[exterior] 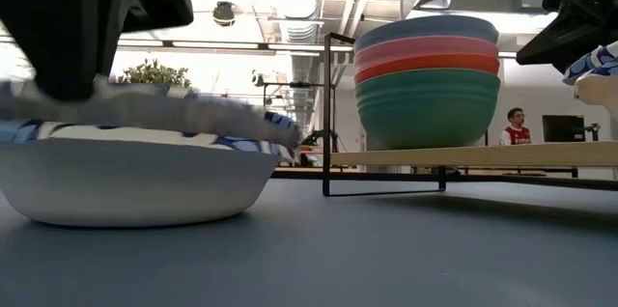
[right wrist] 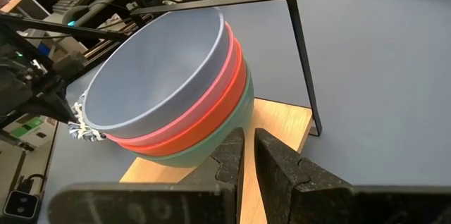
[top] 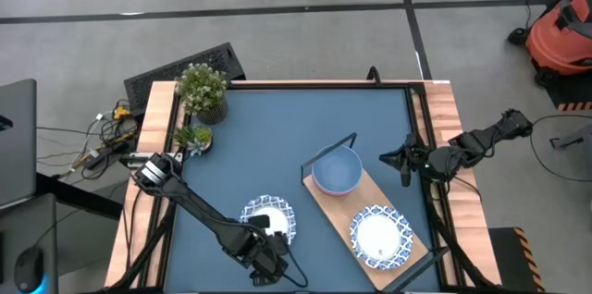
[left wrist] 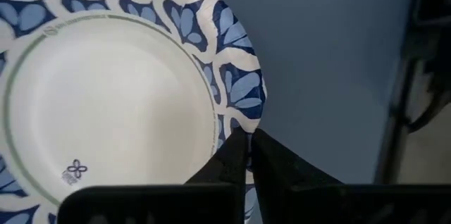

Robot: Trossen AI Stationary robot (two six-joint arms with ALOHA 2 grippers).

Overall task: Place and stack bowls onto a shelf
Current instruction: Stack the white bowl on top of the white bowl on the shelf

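A blue-and-white patterned bowl (top: 268, 216) sits near the table's front, left of the shelf (top: 400, 203). My left gripper (left wrist: 246, 146) is shut on its rim. In the low view a patterned bowl (exterior: 164, 109) lies tilted and blurred on top of a white-walled one (exterior: 135, 186) that rests on the table. On the light-wood shelf stands a stack of bowls (right wrist: 176, 90), pale blue on top, then pink, red and green; another patterned bowl (top: 379, 236) sits at the board's near end. My right gripper (right wrist: 248, 150) hangs slightly open at the table's right edge, holding nothing. My left gripper pinches the patterned bowl's rim (left wrist: 245, 115) between its two fingers, one over the bowl's inside and one outside the edge. The fingers come steeply from above, slanting in from the table's near side. In the low view the held bowl looks tilted, its lower side resting on the bowl beneath.
Two potted plants (top: 202, 91) stand at the table's far left corner. The shelf's black wire frame (right wrist: 299, 55) rises at the board's far end beside the stack. Bare blue tabletop (top: 268, 137) lies between the plants and the shelf. A person (exterior: 517, 125) stands far behind.
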